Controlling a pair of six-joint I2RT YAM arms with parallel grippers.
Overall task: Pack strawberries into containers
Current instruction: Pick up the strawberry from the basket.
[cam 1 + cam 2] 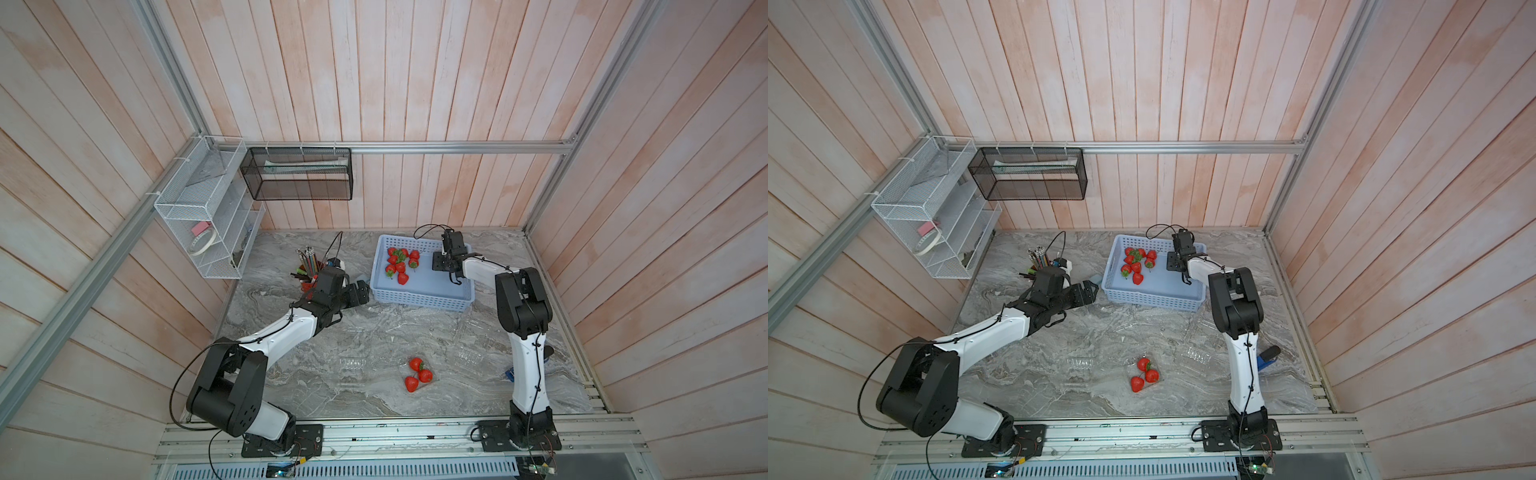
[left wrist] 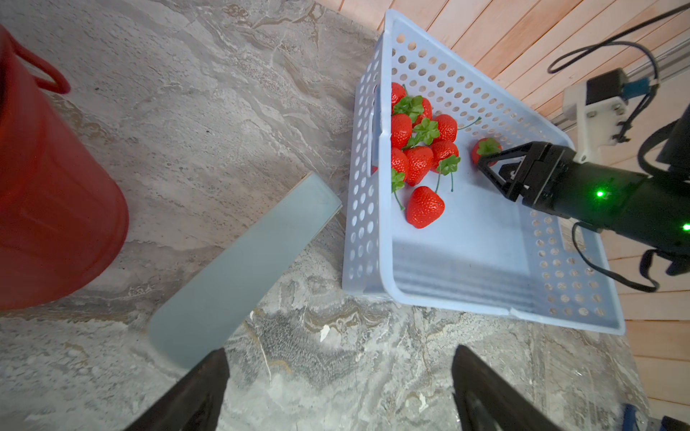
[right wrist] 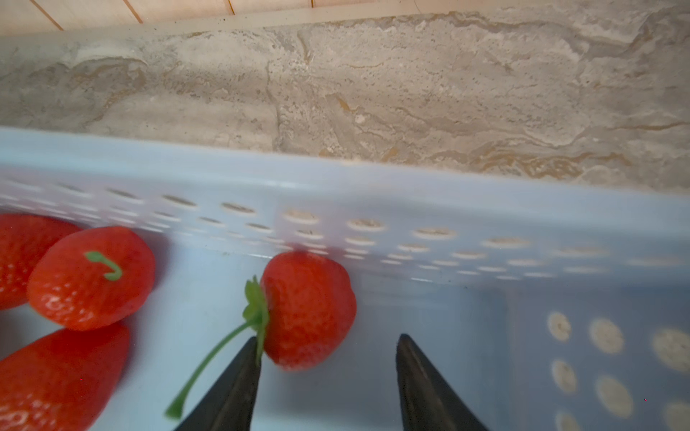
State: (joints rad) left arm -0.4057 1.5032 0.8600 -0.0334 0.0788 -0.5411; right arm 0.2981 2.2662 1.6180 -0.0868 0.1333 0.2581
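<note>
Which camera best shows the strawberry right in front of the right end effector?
The right wrist view: the strawberry looms large ahead of the open right end effector. The left wrist view shows it small, partly behind that end effector. From the top views I cannot single it out.

**Twelve berries, three boxes**

There are twelve strawberries [image 2: 425, 207] in all. Nine lie in the single light-blue basket [image 2: 485, 302], counted in the left wrist view, and three sit in one clear container [image 1: 427, 387]. A second container [image 1: 352, 362] and a third container [image 1: 469, 353] bring that kind to three. There is one red cup [image 2: 56, 205], and the pencils in it are too crowded to count. Two racks hang on the walls, a white wire rack [image 1: 187, 208] and a black mesh rack [image 1: 299, 183]. There are two arms, the left arm [image 1: 286, 328] and the right arm [image 1: 525, 365].
</note>
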